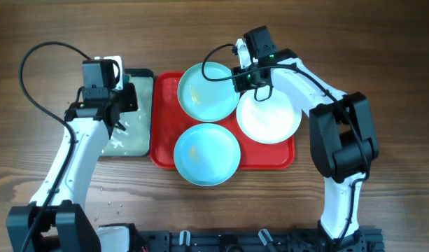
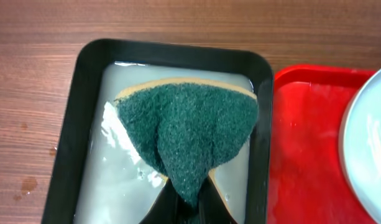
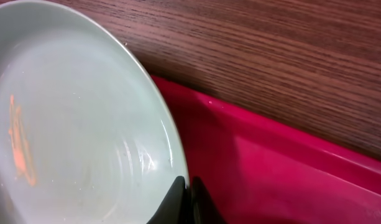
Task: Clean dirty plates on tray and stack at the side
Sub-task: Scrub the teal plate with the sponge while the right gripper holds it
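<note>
Three plates lie on the red tray: an aqua plate at the back with an orange smear, an aqua plate at the front, and a white plate on the right. My right gripper is shut on the right rim of the back aqua plate, over the tray. My left gripper is shut on a green scouring sponge and holds it over the wet black-rimmed tray.
The black-rimmed grey-green tray sits just left of the red tray, touching it. Wooden table lies all around, with small droplets near the front left. The red tray's edge shows in the left wrist view.
</note>
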